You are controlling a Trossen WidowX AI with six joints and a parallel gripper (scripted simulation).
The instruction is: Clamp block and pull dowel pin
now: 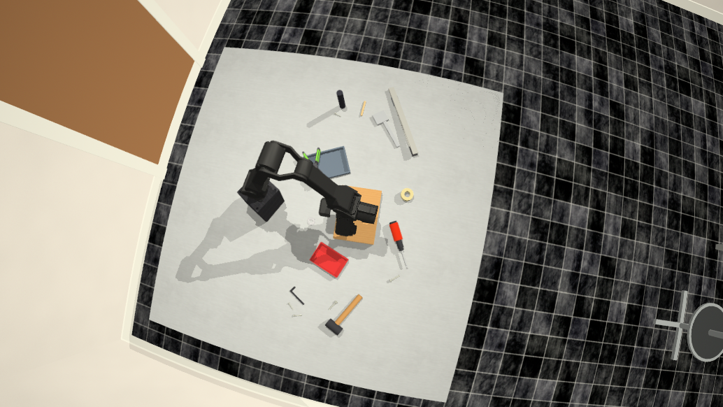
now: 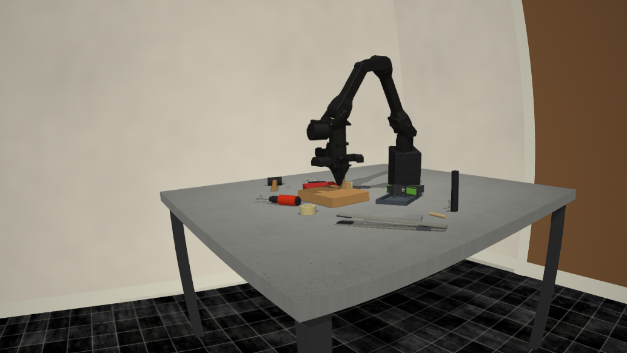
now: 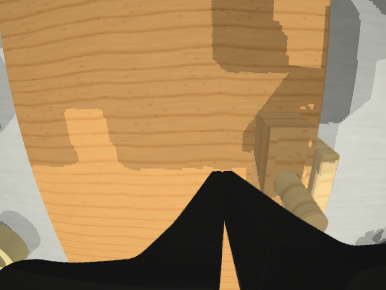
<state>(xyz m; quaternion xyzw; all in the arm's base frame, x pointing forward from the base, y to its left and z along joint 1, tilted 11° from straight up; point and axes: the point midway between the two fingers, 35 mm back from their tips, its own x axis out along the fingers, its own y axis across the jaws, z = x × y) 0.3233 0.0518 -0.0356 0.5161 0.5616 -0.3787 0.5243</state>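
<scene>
Fingertips pressed together on nothing, my gripper (image 3: 221, 180) is hovering over the board (image 3: 147, 52). I'm seeing the small block (image 3: 293, 145) and its dowel pin (image 3: 301, 200) lying just right of the tips.

Arm (image 2: 350, 90): matte black all over, slim links joined by rounded, bulkier joint housings. Base (image 2: 404, 168): a boxy black block with a ribbed texture (seen best from the exterior view). Gripper (image 3: 224, 218): two black fingers tapering to a sharp wedge, flat dark faces, a thin seam between them. No cables, screws or markings can be made out.
</scene>
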